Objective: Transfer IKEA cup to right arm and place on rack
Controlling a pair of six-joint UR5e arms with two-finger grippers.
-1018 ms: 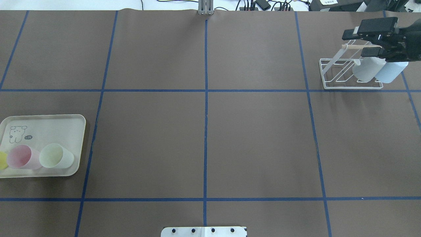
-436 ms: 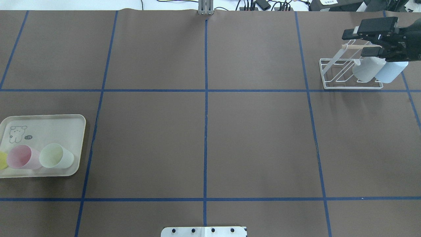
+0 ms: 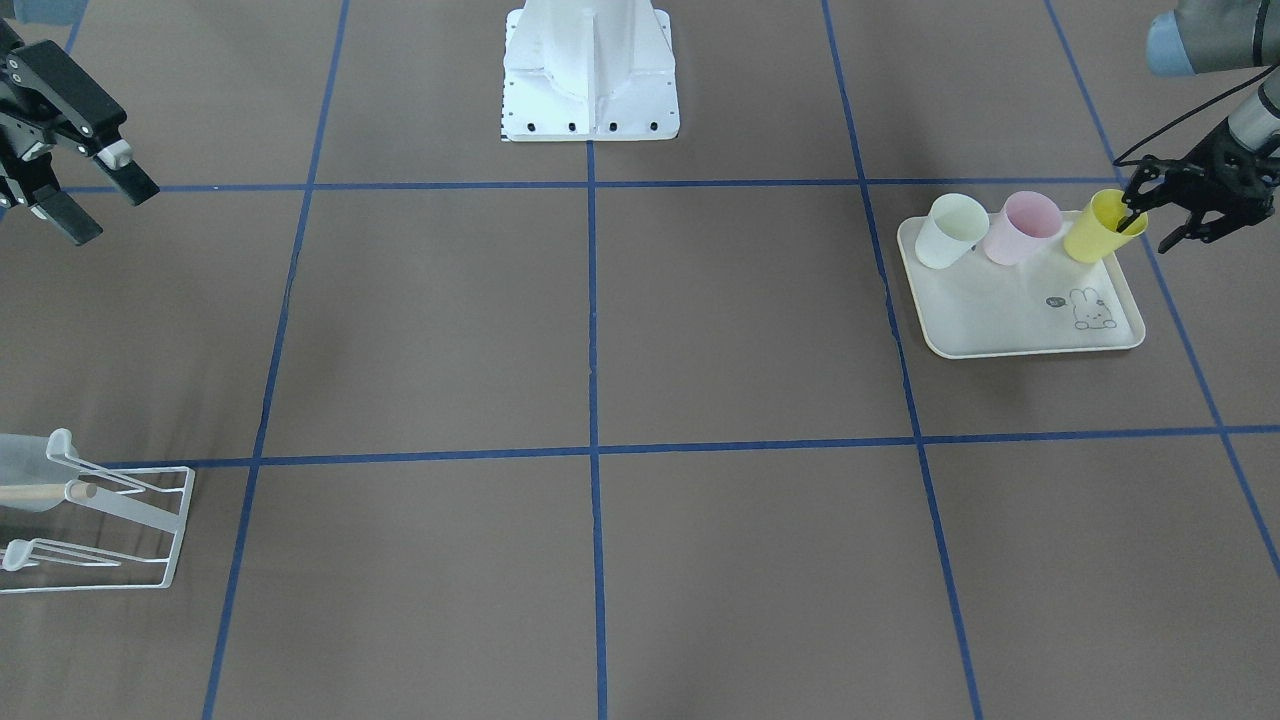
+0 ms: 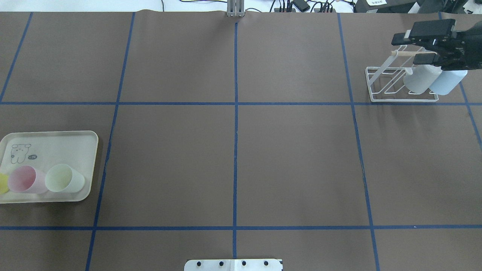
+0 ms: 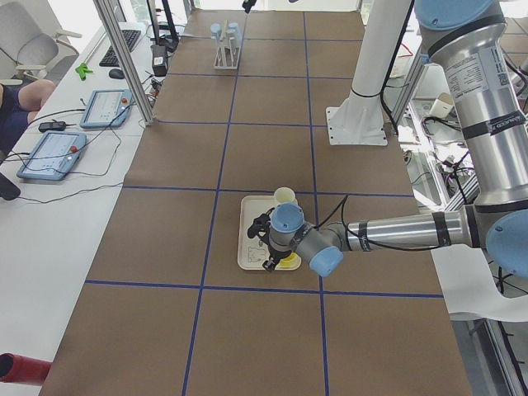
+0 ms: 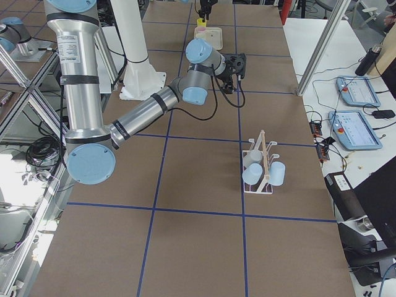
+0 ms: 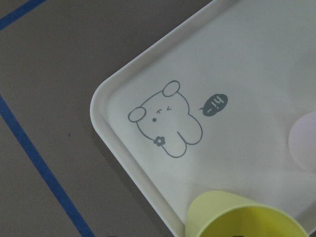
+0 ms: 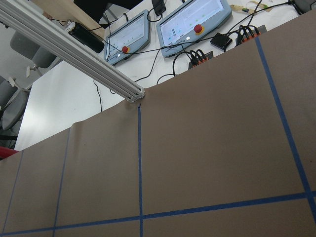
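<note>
Yellow IKEA cup (image 3: 1095, 230) stood upright on the rabbit-print tray (image 3: 1000, 320), the left pincer (image 3: 1150, 220) apart with one finger in its mouth, so pick-up seemingly called for closing next, while the right pincer (image 4: 414, 48) hung apart, empty, by the rack (image 4: 404, 100).

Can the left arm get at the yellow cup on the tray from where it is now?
Probably yes. The left gripper is right at the yellow cup on the tray, jaws spread at its rim. The pink cup stands on the cup's other side, so nothing seems to block the approach.
</note>
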